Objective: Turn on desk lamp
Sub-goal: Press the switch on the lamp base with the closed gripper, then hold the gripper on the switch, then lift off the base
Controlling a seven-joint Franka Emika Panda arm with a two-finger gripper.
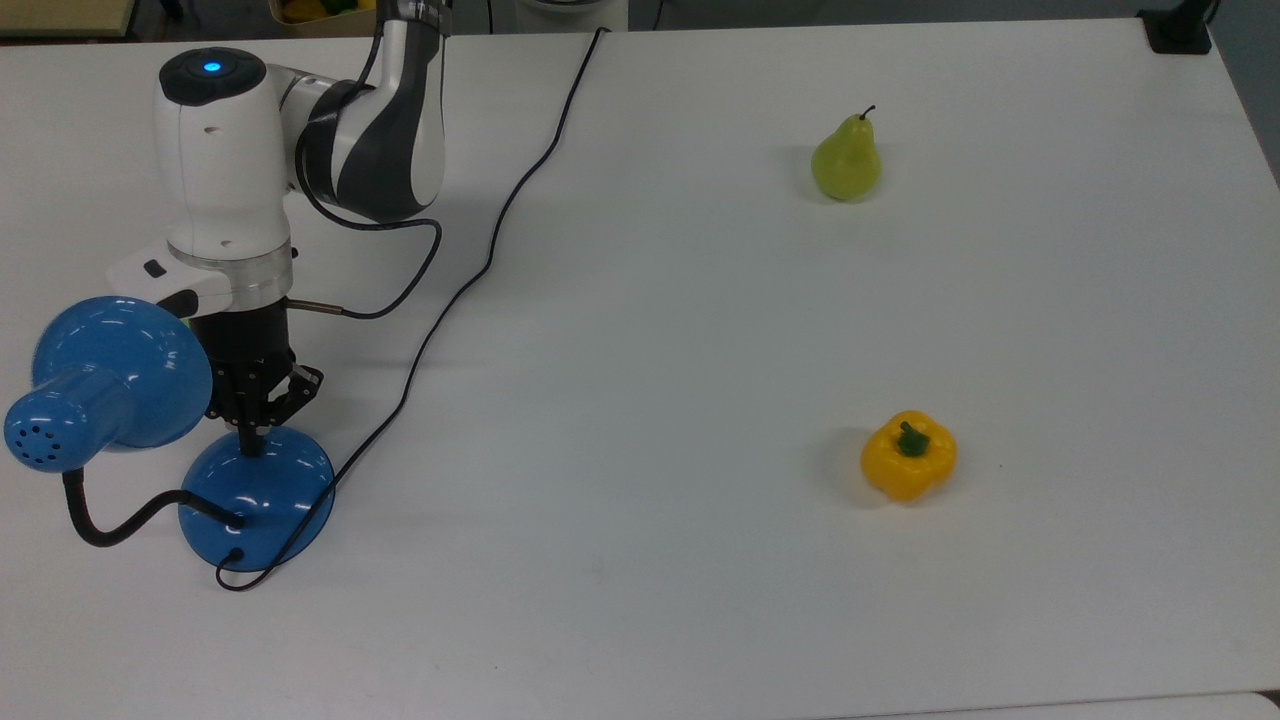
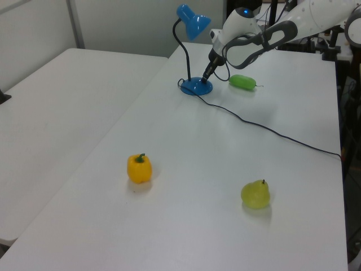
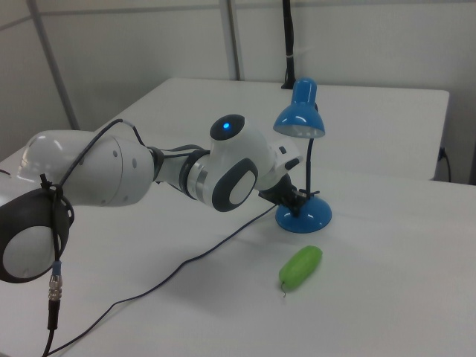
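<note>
The desk lamp stands at the top view's left: glossy blue shade (image 1: 110,375), black gooseneck (image 1: 110,528) and domed blue base (image 1: 262,497). My gripper (image 1: 250,446) slants down with its fingers shut to a single tip. That tip rests on the upper part of the base, covering the small black switch. In the left view the gripper (image 2: 204,79) meets the base (image 2: 196,87) below the raised shade (image 2: 193,20). In the right view the gripper (image 3: 300,202) touches the base (image 3: 311,216) beside the lamp's stem.
The lamp's black cord (image 1: 480,270) runs from the base across the table to its far edge. A green pear (image 1: 846,160) and a yellow bell pepper (image 1: 908,456) sit far to the top view's right. A green cucumber-like vegetable (image 3: 301,266) lies near the base.
</note>
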